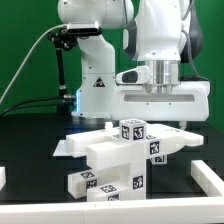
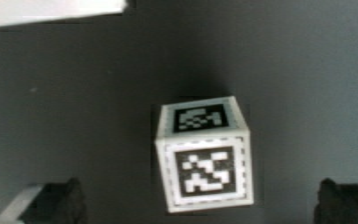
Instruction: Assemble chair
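Green backdrop wall (image 1: 25,40) fills upper part of exterior view, 9 to 12 o'clock, evenly lit. Black matte table (image 1: 30,130) spans lower half, soft glare near 9 o'clock. White cable (image 1: 30,62) arcs across green wall at 10 o'clock. Wrist view: dark tabletop, blurred.

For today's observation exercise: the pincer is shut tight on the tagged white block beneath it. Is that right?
Not quite. The wrist view shows the pincer open, its fingertips standing apart on either side of the tagged white block and not touching it. The block does sit beneath it.
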Motion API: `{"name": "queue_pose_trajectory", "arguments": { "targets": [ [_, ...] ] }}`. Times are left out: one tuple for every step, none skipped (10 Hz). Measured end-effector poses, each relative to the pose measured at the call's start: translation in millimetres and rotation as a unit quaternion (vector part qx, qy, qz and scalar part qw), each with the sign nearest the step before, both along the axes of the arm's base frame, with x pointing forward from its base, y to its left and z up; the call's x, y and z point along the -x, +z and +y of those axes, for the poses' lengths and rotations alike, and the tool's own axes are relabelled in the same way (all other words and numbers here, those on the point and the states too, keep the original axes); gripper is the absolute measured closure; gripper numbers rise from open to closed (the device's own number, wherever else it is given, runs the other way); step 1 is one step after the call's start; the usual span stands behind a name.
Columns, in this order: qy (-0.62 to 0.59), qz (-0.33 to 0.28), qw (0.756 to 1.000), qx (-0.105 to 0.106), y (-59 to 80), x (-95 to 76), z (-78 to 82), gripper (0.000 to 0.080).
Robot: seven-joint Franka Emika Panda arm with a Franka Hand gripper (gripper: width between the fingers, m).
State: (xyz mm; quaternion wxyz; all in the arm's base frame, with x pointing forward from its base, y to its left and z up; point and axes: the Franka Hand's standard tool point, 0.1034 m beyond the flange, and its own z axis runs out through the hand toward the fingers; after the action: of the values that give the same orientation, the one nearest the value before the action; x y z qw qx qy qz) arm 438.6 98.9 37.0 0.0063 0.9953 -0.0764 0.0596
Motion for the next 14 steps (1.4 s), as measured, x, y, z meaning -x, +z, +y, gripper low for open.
{"name": "queue_pose_trajectory", "arguments": {
  "targets": [
    [0.000,-0.001,1.000,-0.001,-1.9,-3.8,3.6,0.0151],
    [0.001,-0.003,1.000,-0.002,-2.0,-6.8,7.7,0.0151],
    [0.002,-0.002,1.000,-0.001,-4.0,-6.8,8.5,0.0151],
    [0.003,0.000,1.000,0.000,-6.1,-5.6,7.5,0.0151],
    [0.004,0.002,1.000,0.000,-7.1,-4.4,7.0,0.0151],
    [0.004,0.004,1.000,0.002,-8.9,-2.1,6.0,0.0151],
    [0.004,0.007,1.000,0.003,-12.1,0.7,4.6,0.0151],
    [0.004,0.010,1.000,0.005,-14.9,2.6,3.6,0.0151],
    [0.004,0.010,1.000,0.005,-15.8,2.6,4.6,0.0151],
    [0.006,0.010,1.000,0.006,-16.4,2.5,5.5,0.0151],
    [0.006,0.010,1.000,0.006,-16.4,2.5,5.2,0.0151],
    [0.006,0.010,1.000,0.006,-16.4,2.5,5.3,0.0274],
    [0.006,0.010,1.000,0.006,-16.4,2.4,5.3,0.0430],
    [0.006,0.010,1.000,0.005,-16.2,2.2,5.4,0.0518]
  ]
}}
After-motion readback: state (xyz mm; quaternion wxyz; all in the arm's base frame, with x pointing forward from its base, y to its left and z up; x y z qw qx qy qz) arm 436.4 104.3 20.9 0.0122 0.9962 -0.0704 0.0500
